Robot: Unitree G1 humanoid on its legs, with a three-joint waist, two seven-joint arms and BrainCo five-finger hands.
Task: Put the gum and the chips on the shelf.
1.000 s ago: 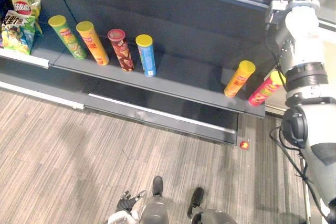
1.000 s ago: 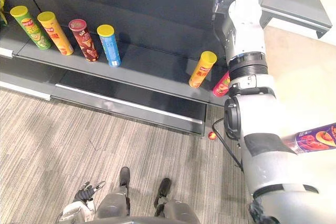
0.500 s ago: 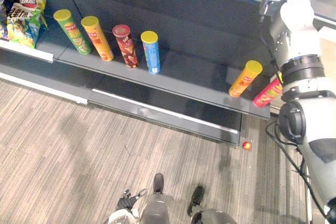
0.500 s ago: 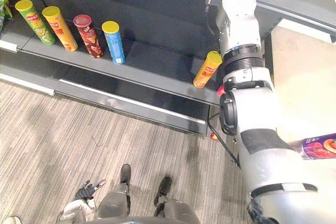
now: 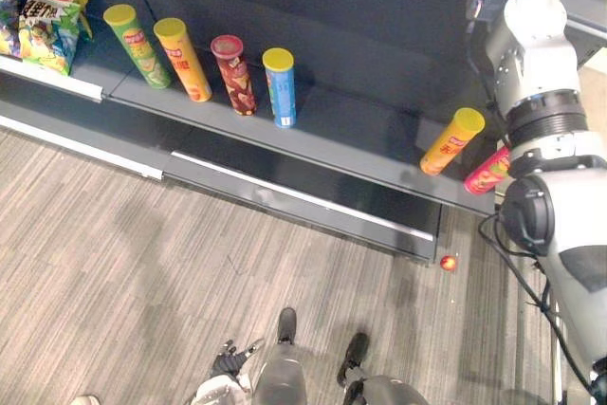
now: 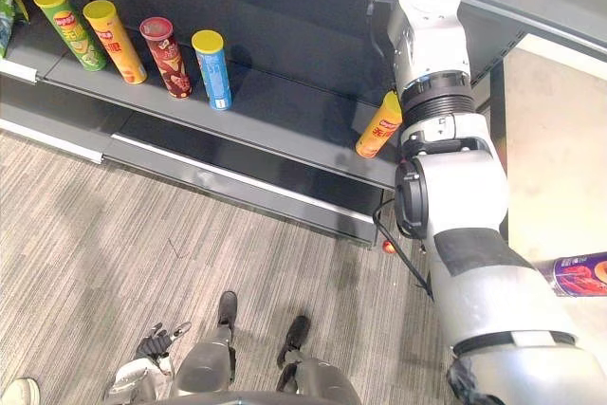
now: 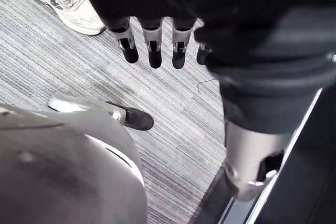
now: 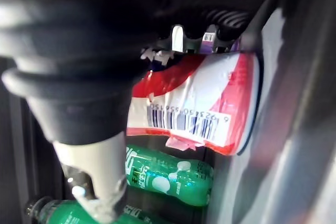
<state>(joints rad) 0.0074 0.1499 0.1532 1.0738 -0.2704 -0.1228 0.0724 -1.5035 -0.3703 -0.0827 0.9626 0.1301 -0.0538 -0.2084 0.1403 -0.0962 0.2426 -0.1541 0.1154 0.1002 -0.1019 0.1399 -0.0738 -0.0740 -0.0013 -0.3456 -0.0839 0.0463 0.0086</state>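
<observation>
Change: the right arm has reached farther onto the upper dark grey shelf (image 6: pixel 531 7), taking the red-and-white glossy container (image 8: pixel 199 103) deeper in. The head views have shifted, but the tubes have not moved.
Meaning: one task item looks nearly placed and letting go seems next. I cannot tell whether it is the gum or the chips.
Snack bags (image 5: pixel 47 11): three showing, at the left end of the lower dark grey shelf (image 5: pixel 360 144).
Left hand (image 7: pixel 153 51): low near the floor, fingers straight and apart, empty.
Tubes: six on the lower shelf.
- Left of middle, standing in a row: green tube (image 5: pixel 137 33), orange tube (image 5: pixel 183 59), dark red tube (image 5: pixel 233 75), blue tube (image 5: pixel 280 87).
- At the right end: yellow-lidded orange tube (image 5: pixel 452 141), pink tube (image 5: pixel 487 173).
Small red ball (image 5: pixel 447 262): one, on the floor below the shelf's right end.
Right hand (image 8: pixel 178 38): fingers clamped on the container, near two green plastic bottles (image 8: pixel 168 179).
</observation>
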